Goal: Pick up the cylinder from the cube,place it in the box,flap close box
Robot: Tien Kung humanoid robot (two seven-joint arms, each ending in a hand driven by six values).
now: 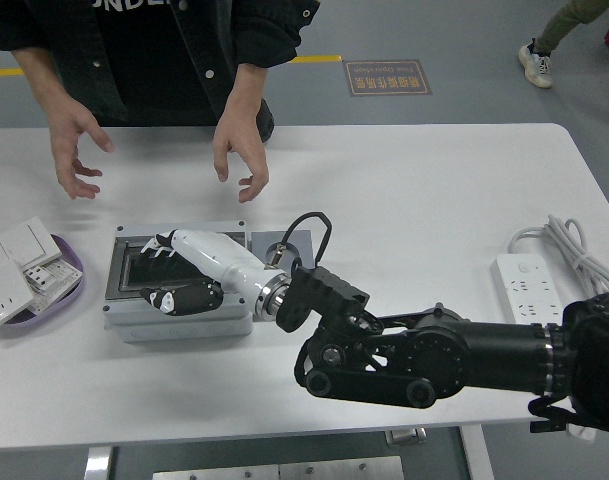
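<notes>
Grey box [179, 310], lid w/ dark window lying flat, is seen near desk [434, 190] left edge. Right hand [189, 275] is laid on it, fingers [176, 298] spread, nothing gripped.

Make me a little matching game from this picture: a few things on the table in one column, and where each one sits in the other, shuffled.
Things:
1. grey box
2. power strip
3. purple tray
4. robot's right hand

Places:
A. at the table's far left edge, holding white wall switches
B. near the table's right edge, with a coiled white cable
C. resting on top of the box lid
D. left of the table's middle, lid lying flat

Pairs: 1-D, 2-B, 3-A, 4-C
</notes>
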